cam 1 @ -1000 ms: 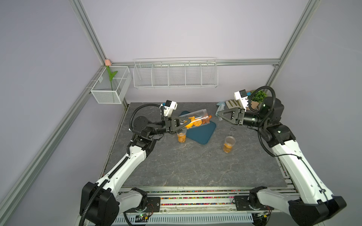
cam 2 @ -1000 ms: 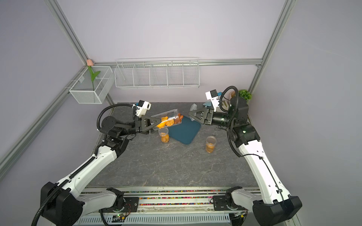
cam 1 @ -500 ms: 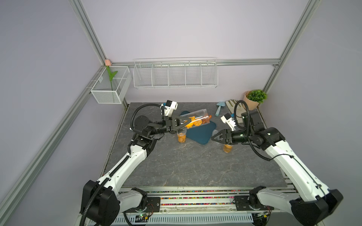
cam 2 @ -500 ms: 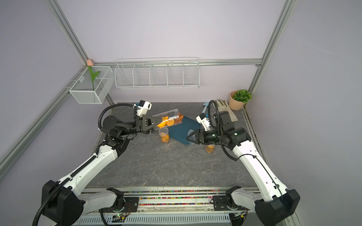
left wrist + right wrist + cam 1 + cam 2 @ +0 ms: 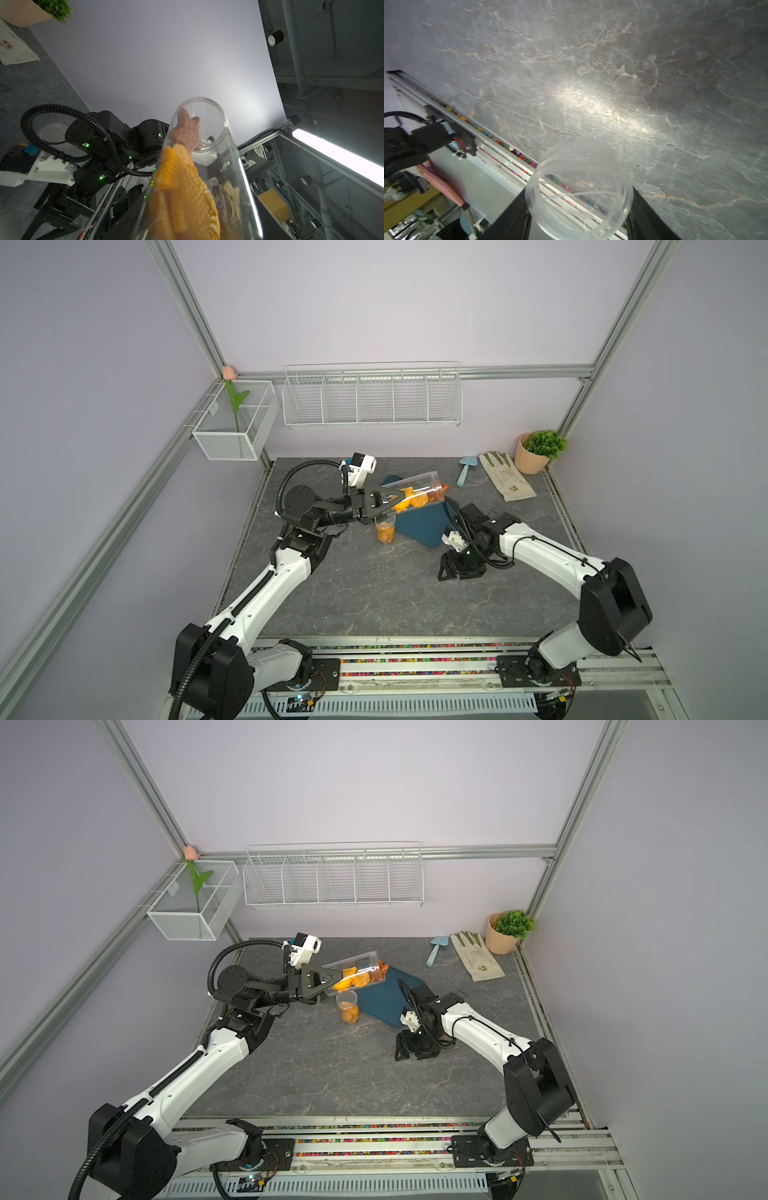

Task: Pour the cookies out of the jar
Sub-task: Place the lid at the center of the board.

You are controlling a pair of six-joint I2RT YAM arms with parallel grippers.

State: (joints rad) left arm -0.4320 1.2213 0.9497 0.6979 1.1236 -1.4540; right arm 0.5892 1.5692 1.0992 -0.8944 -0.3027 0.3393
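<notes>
The clear jar [image 5: 419,489] is held above the table, lying tilted with its open mouth toward the right, over the dark blue tray [image 5: 419,526]. My left gripper [image 5: 392,501] is shut on the jar's lower half. Orange cookies [image 5: 409,502] lie inside along the jar's wall, and in the left wrist view a brown star cookie [image 5: 187,131] sits at the mouth above the orange ones [image 5: 187,187]. My right gripper [image 5: 457,568] is low over the table near the tray's front corner, with a clear round lid [image 5: 579,187] between its fingers.
A small clear cup [image 5: 385,531] holding orange pieces stands under the jar at the tray's left edge. At the back right lie a blue trowel [image 5: 465,470], a glove [image 5: 505,481] and a potted plant [image 5: 534,452]. Wire baskets [image 5: 370,398] hang on the back wall.
My right gripper has left the jar's mouth and swung forward and down to just above the table, carrying the lid. The left gripper has kept the jar in place.
</notes>
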